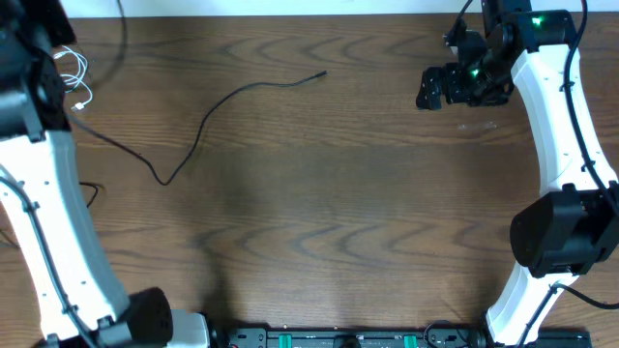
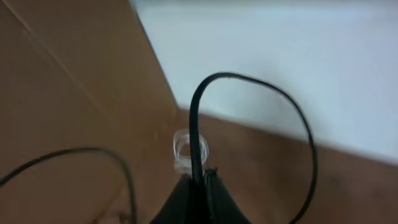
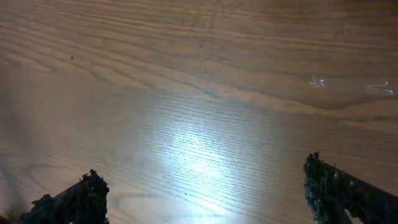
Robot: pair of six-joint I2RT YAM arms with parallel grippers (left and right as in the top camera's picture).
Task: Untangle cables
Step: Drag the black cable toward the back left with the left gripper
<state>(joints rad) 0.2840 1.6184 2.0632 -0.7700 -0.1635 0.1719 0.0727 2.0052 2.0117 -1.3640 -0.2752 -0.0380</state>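
A thin black cable (image 1: 206, 124) lies on the wooden table, from its free end at the upper middle down through a kink and back up to the left arm. A white cable (image 1: 75, 75) is bunched at the far left by that arm. In the left wrist view my left gripper (image 2: 202, 179) is shut on the black cable (image 2: 249, 79), which loops up out of the fingers. The white cable lies on the table far below the fingertips. My right gripper (image 1: 428, 91) is open and empty over bare wood at the upper right, and it also shows in the right wrist view (image 3: 202, 183).
Another black strand (image 2: 81, 151) curves at the left of the left wrist view. A short black cable piece (image 1: 92, 193) lies at the table's left edge. A white wall (image 2: 298, 56) stands behind the table. The arm bases and an equipment bar (image 1: 338, 338) line the front edge.
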